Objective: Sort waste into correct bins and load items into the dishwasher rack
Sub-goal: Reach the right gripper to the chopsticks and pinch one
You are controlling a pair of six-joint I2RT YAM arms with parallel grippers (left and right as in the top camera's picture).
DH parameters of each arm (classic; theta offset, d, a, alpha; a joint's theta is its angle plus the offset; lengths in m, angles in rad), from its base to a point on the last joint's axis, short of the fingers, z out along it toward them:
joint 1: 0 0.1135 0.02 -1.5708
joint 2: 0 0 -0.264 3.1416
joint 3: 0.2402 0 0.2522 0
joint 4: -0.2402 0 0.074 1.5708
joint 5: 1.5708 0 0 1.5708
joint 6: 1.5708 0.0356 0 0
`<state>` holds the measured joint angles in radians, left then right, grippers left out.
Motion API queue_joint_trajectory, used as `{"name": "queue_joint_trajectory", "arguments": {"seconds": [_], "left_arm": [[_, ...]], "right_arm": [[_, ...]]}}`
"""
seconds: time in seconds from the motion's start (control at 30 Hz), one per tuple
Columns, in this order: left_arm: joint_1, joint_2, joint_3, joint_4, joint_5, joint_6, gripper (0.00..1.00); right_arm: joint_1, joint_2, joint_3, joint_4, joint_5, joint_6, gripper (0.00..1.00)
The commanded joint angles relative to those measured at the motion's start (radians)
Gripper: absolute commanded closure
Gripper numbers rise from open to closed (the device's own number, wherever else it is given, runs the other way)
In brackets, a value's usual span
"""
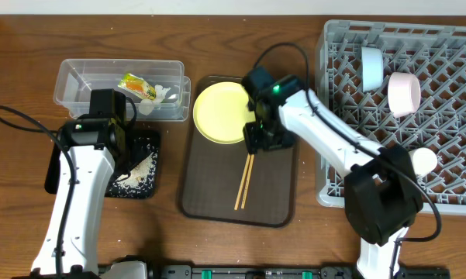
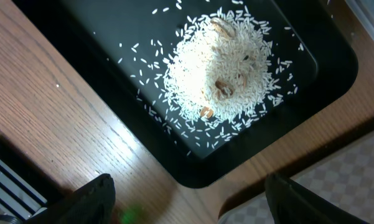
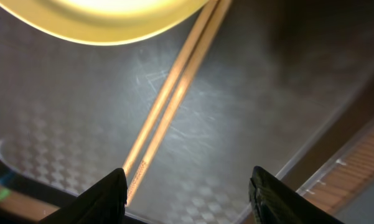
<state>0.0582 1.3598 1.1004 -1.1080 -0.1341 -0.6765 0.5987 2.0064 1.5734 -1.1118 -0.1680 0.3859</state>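
The clear tub holds the green-and-orange wrapper and white scraps. The black tray holds a rice pile, which also shows in the left wrist view. My left gripper hovers open and empty above the black tray, with its fingers near the rice. The yellow plate and wooden chopsticks lie on the brown serving tray. My right gripper is open just above the chopsticks near the plate's rim. Its fingers hold nothing.
The grey rack at the right holds the light blue bowl, the pink bowl and the pale cup. The serving tray's raised rim runs just right of my right gripper. Bare wood lies along the front.
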Motion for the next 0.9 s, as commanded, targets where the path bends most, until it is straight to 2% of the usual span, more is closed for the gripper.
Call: {"name": "queue_joint_trajectory", "arguments": {"seconds": [0.0,0.23,0.43,0.73,0.83,0.87], "left_arm": [[0.005,-0.001,0.014,-0.006,-0.006,0.010,0.20],[0.005,-0.001,0.014,-0.031,-0.005,0.010,0.20],[0.005,-0.001,0.014,-0.043,-0.005,0.010,0.20],[0.005,-0.001,0.014,-0.043,-0.005,0.010,0.20],[0.005,-0.001,0.014,-0.043,-0.005,0.010,0.20],[0.005,-0.001,0.014,-0.045,-0.005,0.010,0.20]], "right_arm": [[0.036,0.009,-0.064,0.051,-0.027,0.078,0.38],[0.092,0.009,-0.174,0.174,0.002,0.165,0.40],[0.124,0.009,-0.229,0.175,0.129,0.282,0.40],[0.127,0.009,-0.261,0.193,0.169,0.324,0.40],[0.127,0.009,-0.276,0.195,0.168,0.325,0.42],[0.127,0.009,-0.283,0.194,0.167,0.331,0.47]]}}
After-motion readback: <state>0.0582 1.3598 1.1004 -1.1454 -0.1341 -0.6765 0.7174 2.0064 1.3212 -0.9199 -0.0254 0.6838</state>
